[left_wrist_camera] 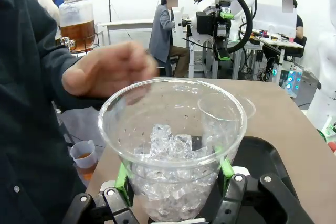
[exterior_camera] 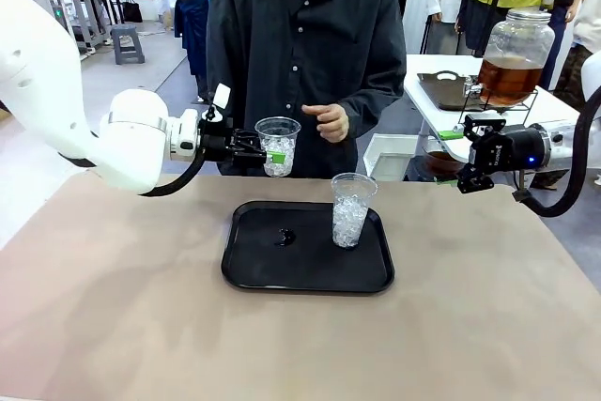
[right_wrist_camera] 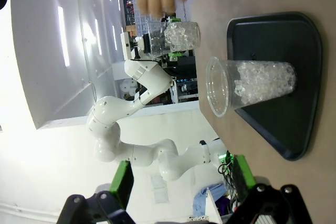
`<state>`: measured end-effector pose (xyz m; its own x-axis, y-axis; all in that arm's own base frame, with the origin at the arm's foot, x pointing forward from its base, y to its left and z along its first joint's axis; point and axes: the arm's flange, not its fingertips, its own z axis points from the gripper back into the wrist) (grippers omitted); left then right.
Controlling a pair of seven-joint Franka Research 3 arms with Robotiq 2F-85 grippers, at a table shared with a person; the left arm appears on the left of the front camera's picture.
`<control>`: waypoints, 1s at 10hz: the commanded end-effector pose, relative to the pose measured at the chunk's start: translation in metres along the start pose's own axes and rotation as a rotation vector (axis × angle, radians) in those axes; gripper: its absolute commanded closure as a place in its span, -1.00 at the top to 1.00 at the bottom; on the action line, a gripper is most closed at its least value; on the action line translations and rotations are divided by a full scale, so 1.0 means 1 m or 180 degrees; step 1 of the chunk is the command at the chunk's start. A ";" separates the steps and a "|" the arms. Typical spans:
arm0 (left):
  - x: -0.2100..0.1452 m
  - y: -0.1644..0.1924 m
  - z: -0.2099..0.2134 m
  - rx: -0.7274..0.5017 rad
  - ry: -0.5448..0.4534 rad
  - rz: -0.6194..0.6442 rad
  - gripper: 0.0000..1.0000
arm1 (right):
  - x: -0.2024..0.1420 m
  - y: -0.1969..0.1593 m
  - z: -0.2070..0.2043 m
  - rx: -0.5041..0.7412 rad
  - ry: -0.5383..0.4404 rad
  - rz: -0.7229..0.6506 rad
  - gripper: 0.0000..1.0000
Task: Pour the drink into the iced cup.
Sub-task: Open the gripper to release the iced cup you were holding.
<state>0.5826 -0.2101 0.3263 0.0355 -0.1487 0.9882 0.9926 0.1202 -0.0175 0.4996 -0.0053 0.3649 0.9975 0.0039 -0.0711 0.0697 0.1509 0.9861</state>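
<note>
Left gripper (exterior_camera: 266, 150): pinching the iced cup (exterior_camera: 278, 143), lifting it behind the tray (exterior_camera: 254, 269).
Right gripper (right_wrist_camera: 181, 174): jaws standing spread, empty, right of the tray.
Drink (exterior_camera: 510, 80): sitting amber in a glass jar (exterior_camera: 518, 30), beyond the tray's far right.
Advice: squeezing lightly and carrying level, since thin clear plastic is probably flexing.

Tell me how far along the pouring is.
Done: one iced cup stands on the black tray. In hand: the left gripper holds a second iced cup near the person's hand. Left: all pouring; the tea sits in its jar, right gripper open.
</note>
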 end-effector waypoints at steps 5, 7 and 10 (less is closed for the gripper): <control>0.004 0.000 0.001 0.0010 -0.0016 -0.0014 0.50 | 0.000 0.001 0.000 -0.0004 -0.0009 0.0008 1.00; 0.004 0.000 0.001 0.0010 -0.0016 -0.0014 0.50 | 0.000 0.001 0.000 -0.0004 -0.0009 0.0008 1.00; 0.004 0.000 0.001 0.0010 -0.0016 -0.0014 0.50 | 0.000 0.001 0.000 -0.0004 -0.0009 0.0008 1.00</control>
<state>0.5826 -0.2101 0.3263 0.0355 -0.1487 0.9882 0.9926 0.1203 -0.0175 0.4996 -0.0053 0.3649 0.9975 0.0039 -0.0711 0.0697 0.1509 0.9861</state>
